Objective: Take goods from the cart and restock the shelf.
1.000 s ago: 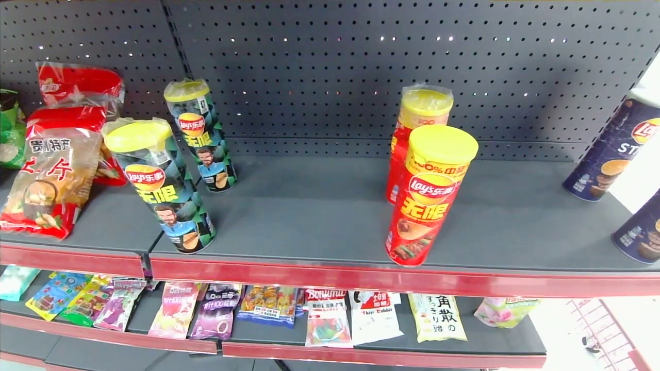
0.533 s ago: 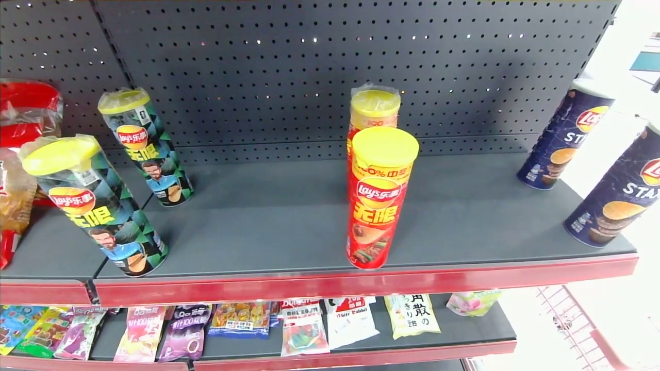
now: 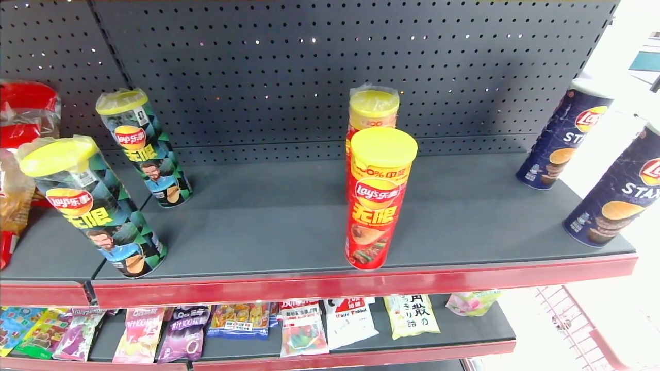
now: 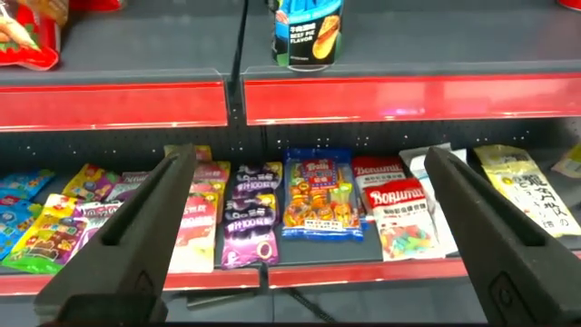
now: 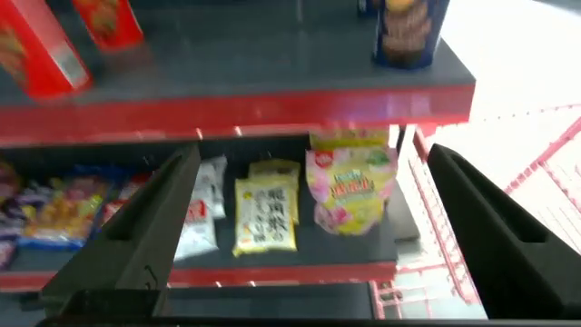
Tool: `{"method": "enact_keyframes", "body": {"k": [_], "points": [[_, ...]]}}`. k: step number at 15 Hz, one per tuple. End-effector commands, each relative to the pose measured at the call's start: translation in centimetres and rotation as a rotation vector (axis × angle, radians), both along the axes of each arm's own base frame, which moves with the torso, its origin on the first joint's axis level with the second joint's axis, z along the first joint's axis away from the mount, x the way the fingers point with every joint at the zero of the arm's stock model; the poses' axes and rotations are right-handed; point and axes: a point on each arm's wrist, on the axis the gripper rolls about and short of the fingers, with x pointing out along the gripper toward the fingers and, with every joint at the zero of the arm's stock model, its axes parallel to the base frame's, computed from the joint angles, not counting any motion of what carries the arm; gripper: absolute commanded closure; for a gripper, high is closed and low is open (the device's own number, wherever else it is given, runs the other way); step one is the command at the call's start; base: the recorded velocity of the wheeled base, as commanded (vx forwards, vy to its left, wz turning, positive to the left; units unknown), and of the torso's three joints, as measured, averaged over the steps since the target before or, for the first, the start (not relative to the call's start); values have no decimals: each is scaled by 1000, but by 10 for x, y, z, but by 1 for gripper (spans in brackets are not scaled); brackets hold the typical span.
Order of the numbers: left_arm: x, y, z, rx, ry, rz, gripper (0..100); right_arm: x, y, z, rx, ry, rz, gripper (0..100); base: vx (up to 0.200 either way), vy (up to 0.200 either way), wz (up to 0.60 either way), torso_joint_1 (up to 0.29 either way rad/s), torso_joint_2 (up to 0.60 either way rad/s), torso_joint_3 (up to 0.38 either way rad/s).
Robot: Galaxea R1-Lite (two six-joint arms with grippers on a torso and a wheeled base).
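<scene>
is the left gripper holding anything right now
No, the left gripper is open and empty; the snack bags behind it show plainly through the gap.

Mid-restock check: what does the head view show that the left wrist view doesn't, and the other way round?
Head view adds: the front red can, the red can behind it, the near blue can, the far blue can and the pegboard back.
Left wrist view adds: the left gripper, open and empty, facing the lower shelf.
Both share: the front green can at the upper shelf edge, and the snack packets lying on the lower shelf.
</scene>
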Motion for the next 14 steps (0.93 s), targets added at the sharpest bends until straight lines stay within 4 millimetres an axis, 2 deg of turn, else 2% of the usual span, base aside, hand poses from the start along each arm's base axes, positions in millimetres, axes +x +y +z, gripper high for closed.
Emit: {"method": "enact_keyframes", "body": {"k": [1, 3, 4, 6, 8, 9, 11, 14], "points": [[0, 0, 0, 0, 0, 1, 0, 43, 2, 85, 81, 135, 88, 0, 0, 0, 0, 0, 0, 0], [0, 0, 0, 0, 0, 1, 0, 83, 6, 95, 47, 273, 102, 0, 0, 0, 0, 0, 0, 0], [0, 0, 0, 0, 2, 1, 0, 103, 9, 92, 38, 357, 133, 0, 0, 0, 0, 0, 0, 0], [0, 0, 0, 0, 2, 1, 0, 135, 25, 93, 9, 449, 234, 0, 0, 0, 0, 0, 0, 0], [0, 0, 0, 0, 2, 1, 0, 169, 39, 95, -14, 522, 263, 0, 0, 0, 0, 0, 0, 0], [0, 0, 0, 0, 0, 1, 0, 175, 43, 94, -21, 537, 279, 0, 0, 0, 0, 0, 0, 0], [0, 0, 0, 0, 0, 1, 0, 198, 70, 93, -88, 564, 259, 0, 0, 0, 0, 0, 0, 0], [0, 0, 0, 0, 0, 1, 0, 216, 98, 86, -168, 524, 199, 0, 0, 0, 0, 0, 0, 0]]}}
